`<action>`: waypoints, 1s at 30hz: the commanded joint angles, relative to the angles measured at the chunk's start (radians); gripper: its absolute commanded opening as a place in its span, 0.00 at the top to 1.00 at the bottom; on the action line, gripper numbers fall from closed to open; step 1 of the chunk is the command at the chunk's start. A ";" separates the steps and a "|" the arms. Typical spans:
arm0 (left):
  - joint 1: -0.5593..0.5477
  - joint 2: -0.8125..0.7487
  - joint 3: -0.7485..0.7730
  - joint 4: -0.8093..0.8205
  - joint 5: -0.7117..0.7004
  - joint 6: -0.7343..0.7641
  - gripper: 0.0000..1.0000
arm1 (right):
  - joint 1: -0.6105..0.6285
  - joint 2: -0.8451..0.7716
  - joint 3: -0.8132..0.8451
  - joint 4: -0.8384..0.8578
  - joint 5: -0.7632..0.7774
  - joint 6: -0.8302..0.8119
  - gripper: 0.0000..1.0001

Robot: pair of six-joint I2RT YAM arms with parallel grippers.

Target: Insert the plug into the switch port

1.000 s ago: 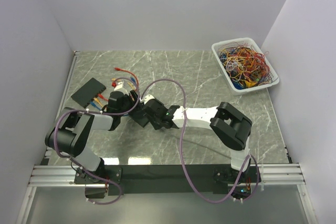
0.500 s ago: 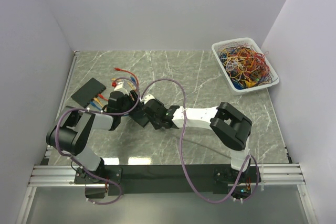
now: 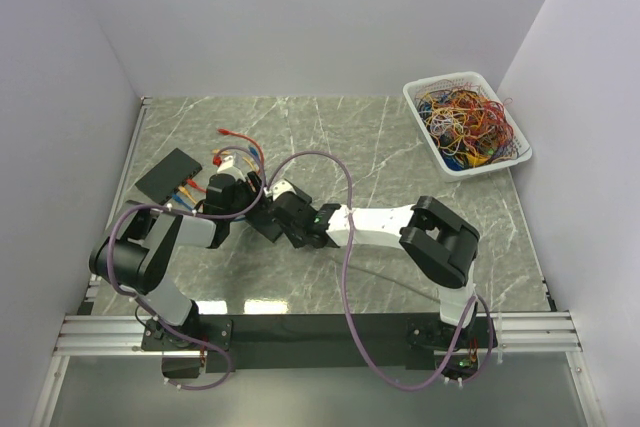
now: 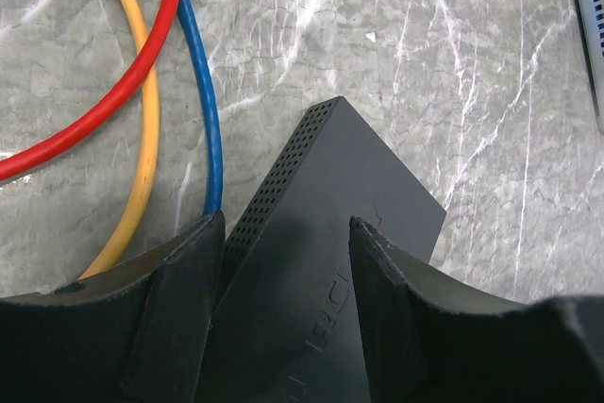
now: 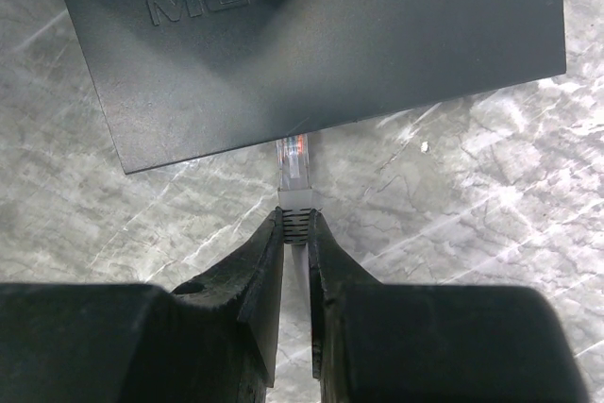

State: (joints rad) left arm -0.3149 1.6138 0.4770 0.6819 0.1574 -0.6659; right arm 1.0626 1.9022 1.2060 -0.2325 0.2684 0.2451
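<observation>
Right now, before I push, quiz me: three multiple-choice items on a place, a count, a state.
1. In the top view, the basket sits: A) far right B) near left C) between the arms
2. Cables beside the switch, left wrist view: A) one B) two C) three
3. The right fingers are: A) open, empty B) shut on the plug C) shut on a cable
Answers: 1 A: it stands at the far right. 2 C: red cable, yellow cable and blue cable lie left of it. 3 B: they pinch the plug, its tip at the switch's edge.
</observation>
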 commanded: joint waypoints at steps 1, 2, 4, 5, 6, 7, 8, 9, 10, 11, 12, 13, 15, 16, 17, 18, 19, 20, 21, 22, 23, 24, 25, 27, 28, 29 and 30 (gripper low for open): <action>-0.009 0.018 0.008 -0.001 0.056 -0.008 0.39 | 0.007 -0.063 0.029 0.139 0.055 0.006 1.00; -0.009 0.023 0.008 0.001 0.057 -0.008 0.39 | 0.008 -0.069 0.015 0.159 0.051 0.005 1.00; -0.009 0.026 0.006 0.005 0.059 -0.008 0.39 | 0.008 -0.089 -0.003 0.182 0.048 0.003 1.00; -0.010 0.026 0.005 0.007 0.060 -0.008 0.39 | 0.008 -0.094 -0.020 0.208 0.043 0.002 1.00; -0.009 0.028 0.005 0.008 0.060 -0.008 0.39 | 0.008 -0.103 -0.026 0.216 0.042 0.002 1.00; -0.009 0.032 0.005 0.008 0.060 -0.006 0.39 | 0.010 -0.107 -0.036 0.220 0.043 0.002 1.00; -0.009 0.032 0.005 0.008 0.060 -0.006 0.39 | 0.010 -0.109 -0.040 0.231 0.040 0.002 1.00; -0.009 0.032 0.005 0.008 0.062 -0.006 0.39 | 0.010 -0.112 -0.043 0.231 0.037 0.000 1.00; -0.009 0.035 0.005 0.008 0.062 -0.006 0.39 | 0.010 -0.112 -0.045 0.231 0.034 -0.001 1.00; -0.009 0.034 0.005 0.008 0.064 -0.006 0.39 | 0.011 -0.108 -0.042 0.231 0.031 -0.001 1.00; -0.009 0.037 0.006 0.010 0.067 -0.006 0.39 | 0.010 -0.094 -0.037 0.231 0.029 -0.001 1.00; -0.009 0.038 0.006 0.010 0.067 -0.004 0.39 | 0.011 -0.086 -0.028 0.231 0.029 -0.001 1.00; -0.009 0.038 0.008 0.008 0.071 -0.004 0.39 | 0.011 -0.065 -0.022 0.229 0.026 -0.001 1.00; -0.010 0.040 0.009 0.008 0.071 -0.003 0.39 | 0.010 -0.060 -0.022 0.231 0.025 -0.001 1.00; -0.009 0.040 0.009 0.008 0.074 -0.003 0.39 | 0.010 -0.048 -0.022 0.231 0.023 -0.001 1.00; -0.009 0.040 0.011 0.008 0.074 -0.003 0.40 | 0.011 -0.042 -0.022 0.229 0.025 0.000 1.00; -0.009 0.041 0.011 0.008 0.077 -0.003 0.39 | 0.010 -0.034 -0.019 0.231 0.025 -0.001 1.00; -0.009 0.041 0.011 0.008 0.079 -0.003 0.39 | 0.011 -0.019 -0.016 0.231 0.028 -0.001 1.00; -0.010 0.043 0.011 0.010 0.080 -0.003 0.39 | 0.011 -0.012 -0.014 0.231 0.031 0.000 1.00; -0.009 0.043 0.011 0.010 0.083 -0.003 0.39 | 0.010 -0.008 -0.010 0.231 0.029 0.000 1.00; -0.009 0.043 0.011 0.011 0.085 -0.003 0.39 | 0.011 0.003 -0.006 0.229 0.038 -0.001 1.00; -0.009 0.044 0.012 0.013 0.087 -0.003 0.39 | 0.010 0.006 -0.005 0.229 0.041 -0.001 1.00; -0.009 0.046 0.012 0.013 0.091 -0.001 0.39 | 0.011 0.011 -0.003 0.231 0.043 -0.003 1.00; -0.009 0.046 0.014 0.010 0.094 0.000 0.39 | 0.010 0.018 -0.002 0.229 0.063 -0.001 1.00; -0.009 0.047 0.014 0.010 0.096 0.000 0.39 | 0.010 0.021 0.000 0.229 0.072 -0.004 1.00; -0.009 0.049 0.014 0.011 0.099 0.003 0.39 | 0.008 0.024 0.000 0.229 0.083 -0.006 1.00; -0.009 0.049 0.014 0.010 0.103 0.003 0.39 | 0.008 0.026 0.001 0.229 0.100 -0.007 1.00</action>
State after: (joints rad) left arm -0.3092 1.6413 0.4808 0.7151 0.1711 -0.6647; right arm 1.0676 1.9118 1.1576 -0.1276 0.3088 0.2401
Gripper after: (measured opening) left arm 0.607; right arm 0.185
